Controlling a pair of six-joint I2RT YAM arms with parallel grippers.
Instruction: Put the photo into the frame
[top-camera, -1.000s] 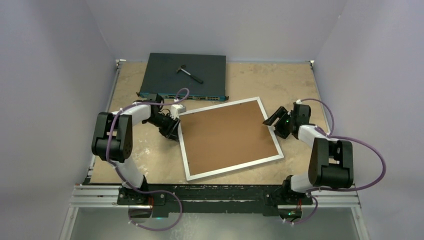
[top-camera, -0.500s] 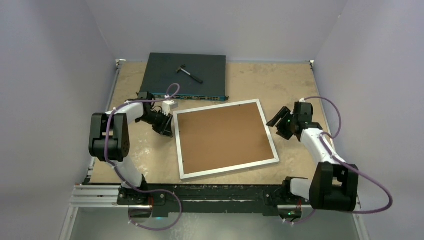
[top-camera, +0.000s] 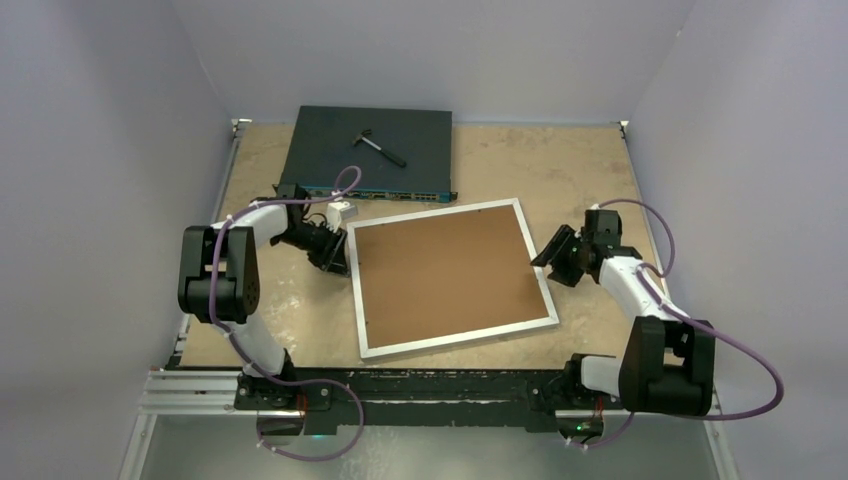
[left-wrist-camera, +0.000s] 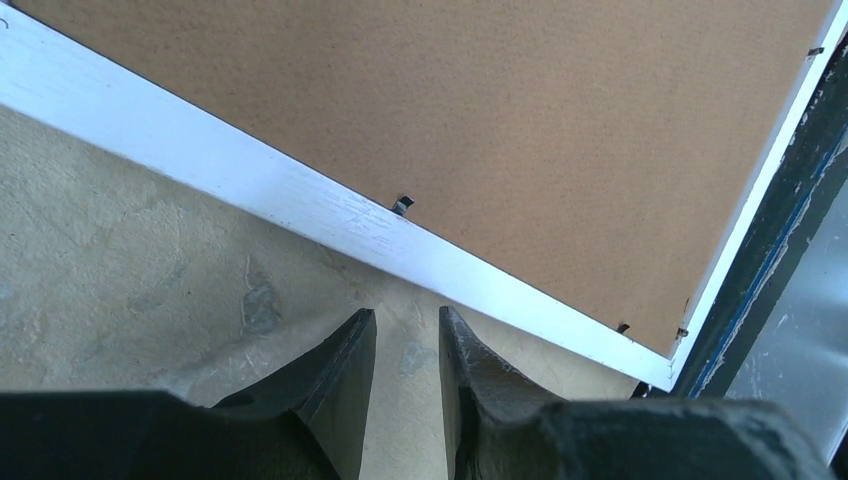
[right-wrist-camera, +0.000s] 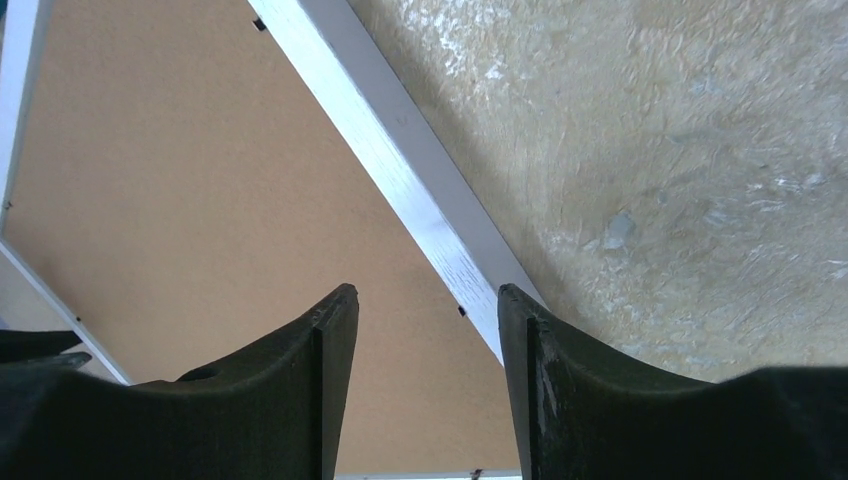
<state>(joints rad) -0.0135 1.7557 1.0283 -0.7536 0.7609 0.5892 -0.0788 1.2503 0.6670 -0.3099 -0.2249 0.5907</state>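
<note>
Mottled tan table (top-camera: 560, 170): the white-rimmed frame (top-camera: 460, 336) lies brown board (top-camera: 445, 270) up, front hidden; left gripper (left-wrist-camera: 405, 320) barely parted, right gripper (right-wrist-camera: 425, 295) wider, both empty.

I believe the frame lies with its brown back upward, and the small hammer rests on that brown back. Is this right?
Not quite. The frame does lie with its brown back upward, but the small hammer rests on the dark flat box, not on the frame. The top view shows this.
</note>
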